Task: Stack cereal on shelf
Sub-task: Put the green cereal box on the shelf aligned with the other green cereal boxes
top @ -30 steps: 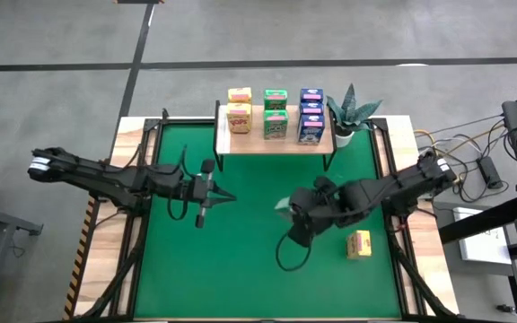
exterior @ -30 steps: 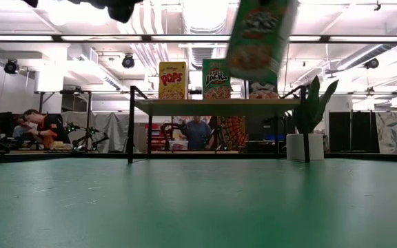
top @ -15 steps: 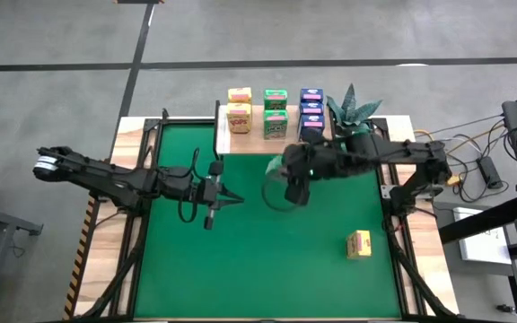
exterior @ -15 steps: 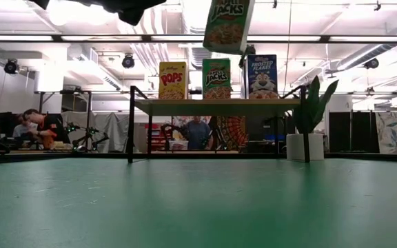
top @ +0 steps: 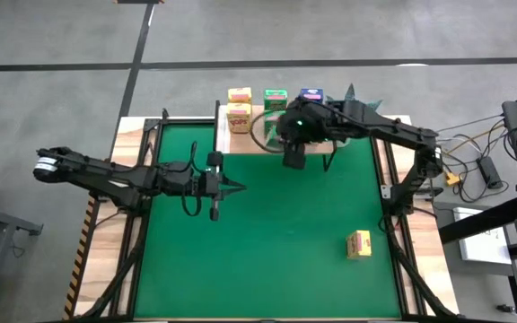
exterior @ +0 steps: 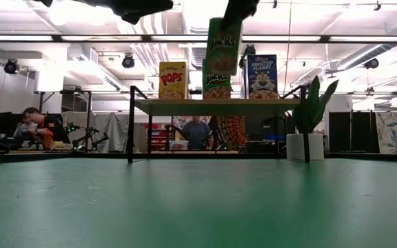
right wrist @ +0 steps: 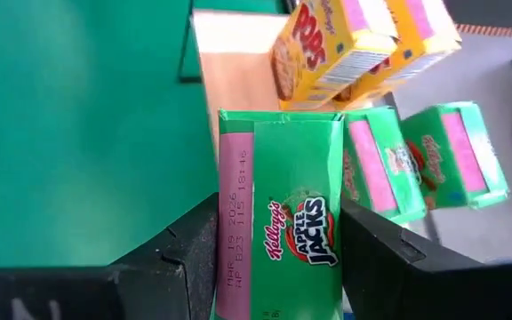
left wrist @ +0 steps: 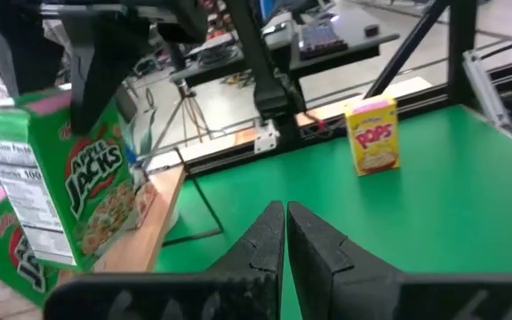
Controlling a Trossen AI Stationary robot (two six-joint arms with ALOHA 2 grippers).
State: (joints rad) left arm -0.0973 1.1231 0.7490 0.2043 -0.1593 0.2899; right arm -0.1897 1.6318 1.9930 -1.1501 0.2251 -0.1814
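My right gripper is shut on a green cereal box and holds it over the near edge of the pale wood shelf. The box also shows in the right wrist view and the left wrist view. On the shelf stand yellow boxes, two green boxes and blue boxes. One yellow box stands on the green mat at the near right. My left gripper is shut and empty above the mat's middle left. My right gripper pinches the green box between its two fingers, one on each side, near the box's upper end. The fingers come from above. The box hangs nearly upright, a little tilted, clear of the shelf top, in front of the green boxes standing there.
A potted spiky plant stands at the shelf's right end, close to my right arm. The shelf's near strip is bare wood. Beyond the table, people sit and stand in the room.
My right gripper has carried the green box from above the mat's middle toward the far edge, up to the shelf; the box has stayed lifted clear and has come closer to upright. My left gripper has drifted a little toward the table's right.
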